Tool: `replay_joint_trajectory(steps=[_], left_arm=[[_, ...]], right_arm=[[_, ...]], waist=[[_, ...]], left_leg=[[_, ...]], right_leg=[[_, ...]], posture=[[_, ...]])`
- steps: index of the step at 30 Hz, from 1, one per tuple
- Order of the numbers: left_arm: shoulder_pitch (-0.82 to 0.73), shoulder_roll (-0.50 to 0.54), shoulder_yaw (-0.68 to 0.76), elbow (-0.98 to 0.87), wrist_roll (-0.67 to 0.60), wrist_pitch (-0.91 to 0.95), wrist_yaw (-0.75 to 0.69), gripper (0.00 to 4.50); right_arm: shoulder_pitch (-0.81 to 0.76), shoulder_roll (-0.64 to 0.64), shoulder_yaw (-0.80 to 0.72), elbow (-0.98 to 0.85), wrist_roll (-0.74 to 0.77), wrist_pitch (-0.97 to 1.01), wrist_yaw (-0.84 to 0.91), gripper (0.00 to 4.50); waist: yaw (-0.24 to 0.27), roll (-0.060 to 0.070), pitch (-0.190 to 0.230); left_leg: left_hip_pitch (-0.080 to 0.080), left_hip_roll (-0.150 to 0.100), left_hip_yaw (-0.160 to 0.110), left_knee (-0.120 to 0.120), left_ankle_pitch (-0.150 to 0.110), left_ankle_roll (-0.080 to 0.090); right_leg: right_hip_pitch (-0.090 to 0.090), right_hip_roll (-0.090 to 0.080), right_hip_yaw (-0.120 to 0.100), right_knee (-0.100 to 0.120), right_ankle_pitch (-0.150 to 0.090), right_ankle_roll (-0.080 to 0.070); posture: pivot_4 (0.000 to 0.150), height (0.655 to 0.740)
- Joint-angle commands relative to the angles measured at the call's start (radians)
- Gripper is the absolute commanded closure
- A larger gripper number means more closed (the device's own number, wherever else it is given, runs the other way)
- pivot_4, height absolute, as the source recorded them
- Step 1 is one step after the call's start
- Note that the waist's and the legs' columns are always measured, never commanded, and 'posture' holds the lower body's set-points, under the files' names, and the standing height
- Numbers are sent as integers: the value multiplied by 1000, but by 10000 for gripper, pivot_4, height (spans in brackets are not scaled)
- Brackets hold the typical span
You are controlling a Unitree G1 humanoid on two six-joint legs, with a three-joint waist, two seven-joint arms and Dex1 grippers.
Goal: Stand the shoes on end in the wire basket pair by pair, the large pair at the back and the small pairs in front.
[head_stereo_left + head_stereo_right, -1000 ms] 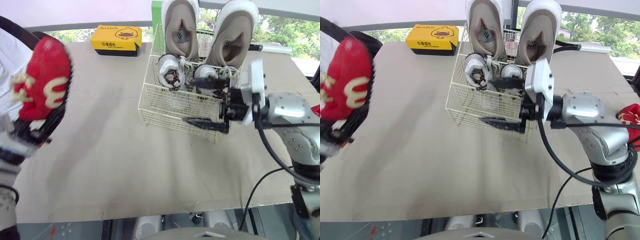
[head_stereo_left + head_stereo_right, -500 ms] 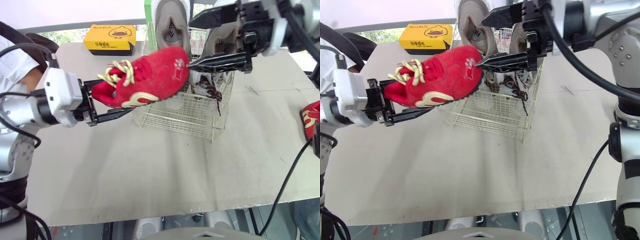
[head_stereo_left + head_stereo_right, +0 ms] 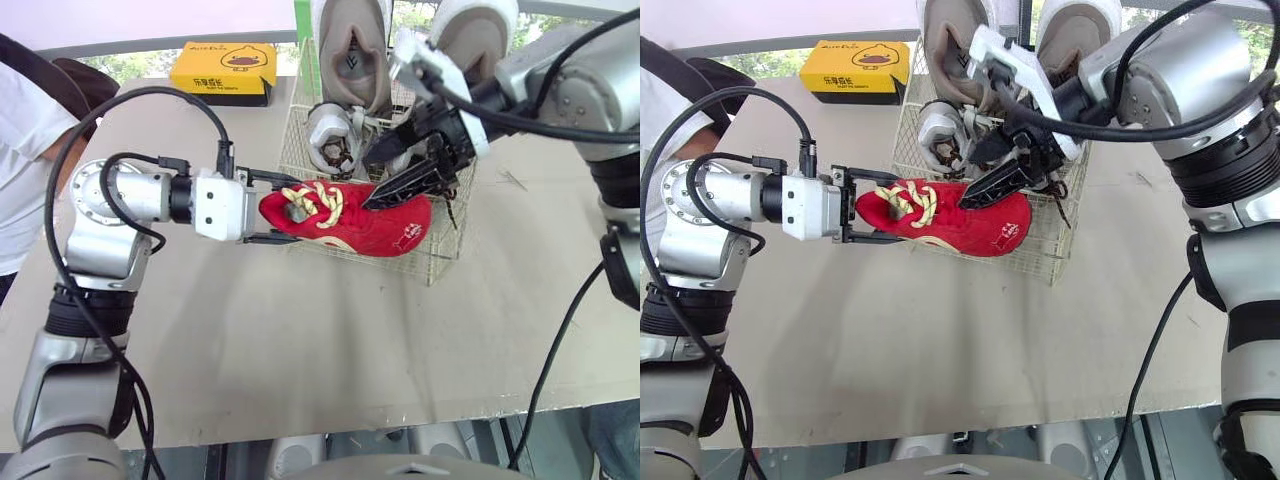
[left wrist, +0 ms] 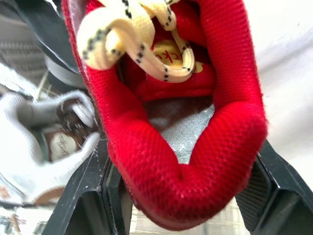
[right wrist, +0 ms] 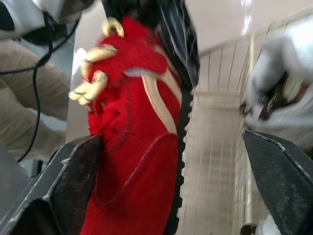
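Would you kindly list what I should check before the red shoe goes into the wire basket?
1. Left tool grips the red fabric shoe with cream laces at its heel: ok.
2. Right tool open, fingers astride the shoe's toe end: ok.
3. Shoe on end: not ok, it lies level along the white wire basket's front.
4. Large beige pair upright at the back: ok.
5. Small white pair upright in front of them: ok.
6. Free room beside the small pair: cannot tell.
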Motion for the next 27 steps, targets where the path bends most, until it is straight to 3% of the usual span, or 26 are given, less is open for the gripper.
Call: replay_joint_trajectory(steps=[1,6,8,11,13,15,19,22,27], left_arm=[[-58,-16,11,-4,10,-67,20,21636],[-112,-35,10,33,38,-139,36,21636],[-106,-24,32,23,-10,-56,41,21636],[-58,-3,94,-25,-139,140,75,8105],[30,41,202,-111,-400,544,219,421],[126,77,319,-160,-639,862,369,421],[374,70,515,-238,-950,1151,562,421],[534,-27,538,-394,-1084,1188,722,421],[571,-224,417,-578,-1309,1122,1026,421]], right_arm=[[5,39,10,7,-5,70,-18,18982],[44,34,-8,-30,-5,91,-21,40232],[62,35,-55,-46,14,102,-30,44500],[90,23,-113,-85,35,110,-30,45000],[135,28,-215,-115,85,145,-53,45000],[199,52,-320,-164,122,151,-108,45000],[300,166,-520,-234,191,192,-267,45000],[380,250,-605,-299,210,184,-392,45000],[453,364,-664,-356,235,167,-543,45000]], waist=[[-2,0,0],[2,0,0],[1,0,0],[-4,0,0],[-10,0,0],[-12,0,0],[-23,-1,0],[-22,-1,0],[6,-3,-1]], left_leg=[[0,0,0,0,0,0],[0,0,-1,1,0,0],[0,0,-1,2,0,0],[0,0,-1,2,0,0],[1,1,-2,2,0,0],[2,2,-7,1,0,0],[5,8,-8,1,0,0],[7,8,-7,1,1,-2],[6,0,-9,3,3,-6]], right_leg=[[0,0,0,1,0,0],[0,0,0,3,0,0],[0,0,0,3,0,0],[0,0,0,4,0,0],[-1,0,0,6,0,0],[-1,0,1,10,-1,1],[-1,1,0,13,-1,2],[0,0,1,15,-1,2],[2,-2,0,14,1,-1]], posture=[[1500,7400],[1500,7400],[1500,7400],[1500,7400],[1500,7400],[1500,7400],[1500,7400],[1500,7400],[1500,7400]])
